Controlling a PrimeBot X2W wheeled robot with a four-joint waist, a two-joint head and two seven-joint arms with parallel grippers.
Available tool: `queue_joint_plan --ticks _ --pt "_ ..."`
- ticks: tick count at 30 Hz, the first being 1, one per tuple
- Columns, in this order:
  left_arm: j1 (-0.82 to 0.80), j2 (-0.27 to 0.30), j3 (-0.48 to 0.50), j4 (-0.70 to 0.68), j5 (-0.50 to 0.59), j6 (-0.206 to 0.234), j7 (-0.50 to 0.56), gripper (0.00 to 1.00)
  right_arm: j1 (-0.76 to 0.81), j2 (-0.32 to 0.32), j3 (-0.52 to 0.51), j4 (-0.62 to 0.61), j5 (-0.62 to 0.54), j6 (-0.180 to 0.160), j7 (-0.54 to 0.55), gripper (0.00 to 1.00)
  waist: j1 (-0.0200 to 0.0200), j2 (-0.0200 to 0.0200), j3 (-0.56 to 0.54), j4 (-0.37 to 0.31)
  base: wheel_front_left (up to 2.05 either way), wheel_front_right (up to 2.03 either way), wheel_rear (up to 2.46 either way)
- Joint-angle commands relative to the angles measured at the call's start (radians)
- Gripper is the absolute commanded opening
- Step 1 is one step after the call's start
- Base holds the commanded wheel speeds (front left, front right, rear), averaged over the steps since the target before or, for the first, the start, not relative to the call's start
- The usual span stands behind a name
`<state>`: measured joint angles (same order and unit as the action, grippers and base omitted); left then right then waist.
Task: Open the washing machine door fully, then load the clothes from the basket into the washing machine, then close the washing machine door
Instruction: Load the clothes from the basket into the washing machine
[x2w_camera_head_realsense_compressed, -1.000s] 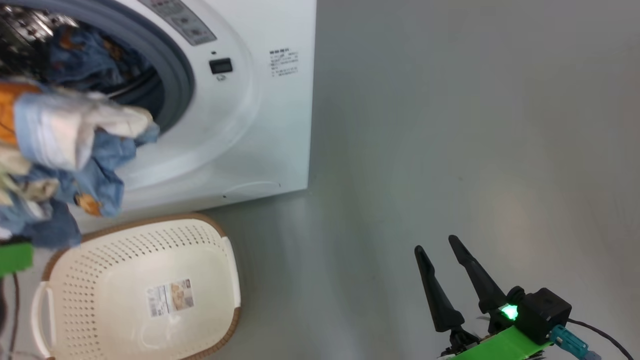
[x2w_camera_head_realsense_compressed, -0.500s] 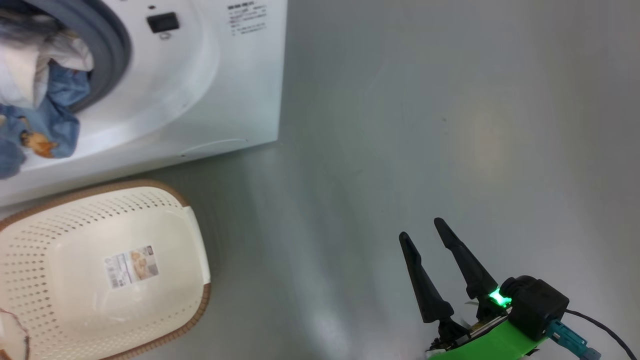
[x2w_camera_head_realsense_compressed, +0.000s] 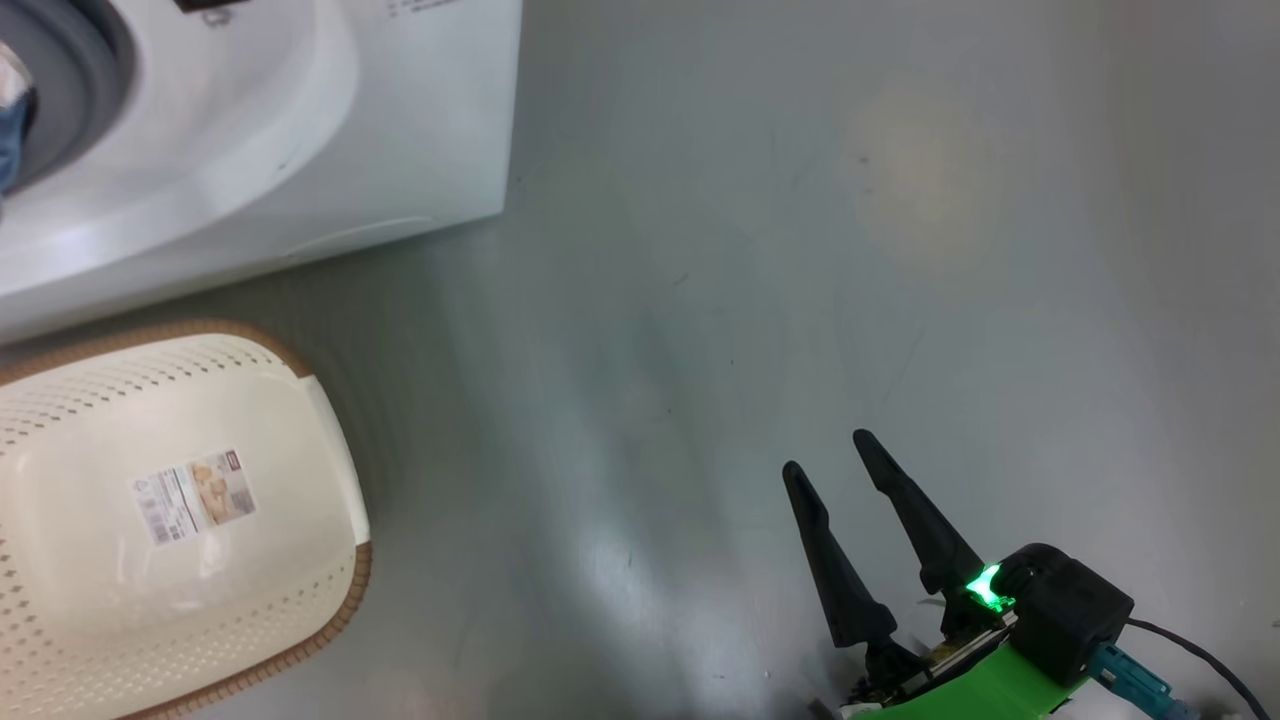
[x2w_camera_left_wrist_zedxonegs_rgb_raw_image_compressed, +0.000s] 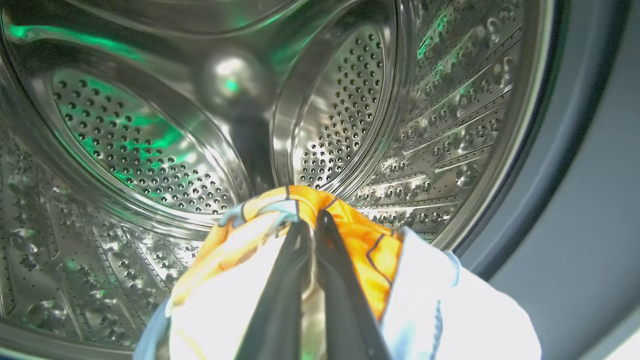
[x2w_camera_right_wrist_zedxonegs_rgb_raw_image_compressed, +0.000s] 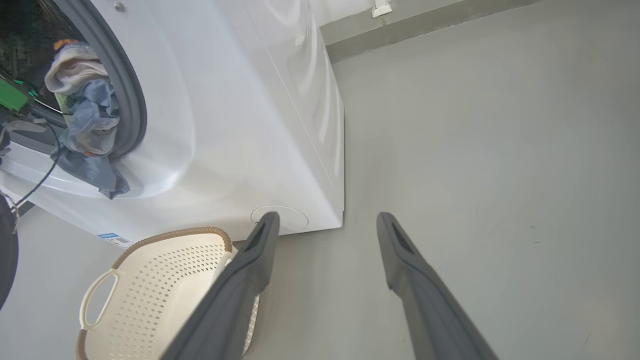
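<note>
A white front-loading washing machine (x2w_camera_head_realsense_compressed: 300, 150) stands on a grey floor (x2w_camera_head_realsense_compressed: 800, 200), seen from above in the head view. Just in front of it on the floor sits the basket (x2w_camera_head_realsense_compressed: 150, 620), cream-white perforated plastic with a brown woven-look rim. Its bottom is bare to view, with a label sticker (x2w_camera_head_realsense_compressed: 192, 496) in the middle.

In the left wrist view the left tool (x2w_camera_left_wrist_zedxonegs_rgb_raw_image_compressed: 310, 221) points into the machine's perforated steel drum (x2w_camera_left_wrist_zedxonegs_rgb_raw_image_compressed: 150, 150). Its two dark fingers are pressed together, clamped on the clothes (x2w_camera_left_wrist_zedxonegs_rgb_raw_image_compressed: 360, 240), a bunched bundle of orange, cream and light-blue fabric that wraps around the fingertips. The grey rubber ring (x2w_camera_left_wrist_zedxonegs_rgb_raw_image_compressed: 575, 125) curves down the right side of that view.

The right wrist view shows the same bundle from outside. It sits at the mouth of the drum, with blue fabric hanging over the rubber ring and down the white front of the machine. A dark curved shape at the far left edge of that view may be the washing machine door (x2w_camera_right_wrist_zedxonegs_rgb_raw_image_compressed: 5, 250), but too little shows to be sure.

The right tool (x2w_camera_head_realsense_compressed: 827, 452) hovers over bare floor at the lower right of the head view, well apart from the machine and the basket. Its fingers are spread wide and hold nothing.
</note>
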<state>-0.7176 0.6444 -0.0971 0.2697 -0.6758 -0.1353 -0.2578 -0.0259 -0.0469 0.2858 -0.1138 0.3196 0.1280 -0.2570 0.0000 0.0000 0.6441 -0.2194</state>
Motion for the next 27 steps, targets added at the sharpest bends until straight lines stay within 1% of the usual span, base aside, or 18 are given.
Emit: queue_joint_plan --ticks 1,8,13,15,18,21,27 --pt "-0.031 0.072 0.024 0.001 -0.013 0.005 -0.004 0.00 0.004 -0.003 0.032 -0.025 0.003 0.003 -0.005 1.00 0.0000 0.0000 0.021 -0.002 0.00 0.00 0.00" --pt "-0.142 0.140 -0.067 0.096 -0.075 0.005 -0.004 0.00 0.002 -0.003 0.053 -0.027 0.004 0.003 -0.005 1.00 0.0000 0.0000 0.069 -0.005 0.00 0.00 0.00" --pt "-0.217 0.181 -0.117 0.125 -0.109 0.005 -0.004 0.00 -0.003 -0.003 0.071 -0.029 0.008 0.003 -0.005 1.00 0.0000 0.0000 0.102 -0.013 0.00 0.00 0.00" --pt "-0.244 0.188 -0.124 0.130 -0.123 0.005 -0.004 0.00 -0.003 -0.003 0.076 -0.027 0.011 0.003 -0.005 1.00 0.0000 0.0000 0.110 -0.016 0.00 0.00 0.00" --pt "-0.276 0.189 -0.114 0.123 -0.134 0.005 -0.004 0.00 -0.002 -0.003 0.084 -0.028 0.014 0.003 -0.005 1.00 0.0000 0.0000 0.123 -0.021 0.00 0.00 0.00" --pt "-0.297 0.180 -0.080 0.094 -0.129 0.005 -0.004 0.00 -0.004 -0.003 0.091 -0.029 0.016 0.003 -0.005 1.00 0.0000 0.0000 0.133 -0.025 0.00 0.00 0.00" --pt "-0.317 0.155 0.007 -0.015 -0.082 0.005 -0.004 0.00 -0.006 -0.003 0.107 -0.032 0.018 0.003 -0.005 1.00 0.0000 0.0000 0.142 -0.039 0.00 0.00 0.00"
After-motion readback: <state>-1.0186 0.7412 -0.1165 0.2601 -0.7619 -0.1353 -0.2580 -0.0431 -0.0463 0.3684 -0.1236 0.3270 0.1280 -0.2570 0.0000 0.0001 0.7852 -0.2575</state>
